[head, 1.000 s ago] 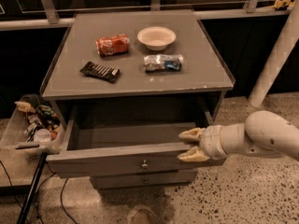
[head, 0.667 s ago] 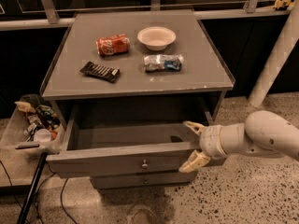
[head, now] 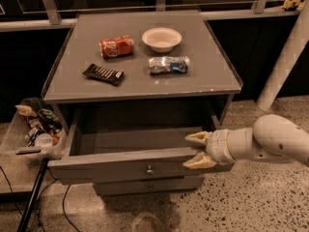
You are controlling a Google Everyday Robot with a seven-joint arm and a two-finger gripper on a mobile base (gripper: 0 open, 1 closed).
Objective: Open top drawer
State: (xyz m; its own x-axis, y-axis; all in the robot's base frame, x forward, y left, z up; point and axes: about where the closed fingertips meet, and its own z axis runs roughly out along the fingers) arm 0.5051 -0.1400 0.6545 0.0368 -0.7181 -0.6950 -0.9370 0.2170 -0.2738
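The two pale fingers are spread wide and grip nothing. One lies over the inside of the box and the other in front of the panel, so the front board passes between them without being pinched. This puts the gripper at the right end of the top drawer, well right of the small round knob. I judge that this place at the board edge is chosen, and not the knob, because the edge gives a wider hold for pulling.

The drawer stands far out toward the near side with its grey inside open to view, so the task looks done or almost done. The white arm reaches in from the right, low, at the height of the front board. Under the open drawer a narrower drawer is shut.

On the table top above rest a crushed red can, a white bowl, a dark snack bar and a silver-blue packet, all well apart from the gripper.
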